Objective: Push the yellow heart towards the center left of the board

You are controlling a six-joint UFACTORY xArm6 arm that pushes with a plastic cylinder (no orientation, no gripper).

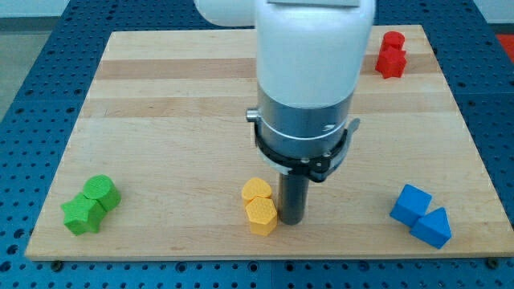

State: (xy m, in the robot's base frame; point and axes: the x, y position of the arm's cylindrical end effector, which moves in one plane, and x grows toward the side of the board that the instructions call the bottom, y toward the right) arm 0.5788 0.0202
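So the worktop is a pale wooden board with visible grain in lengthwise strips, sitting on a blue perforated base full of little holes. There are no jaws on this rig, so nothing is gripped; the white arm just ends in a dark rod, and my tip is down on the wood, touching or just beside the right side of the yellow pair. The yellow heart sits near the bottom edge, about mid-width, touching a yellow hexagon-ish block below it. Matte plastic-looking blocks everywhere: two green ones bottom left, two blue ones bottom right, two red ones top right.
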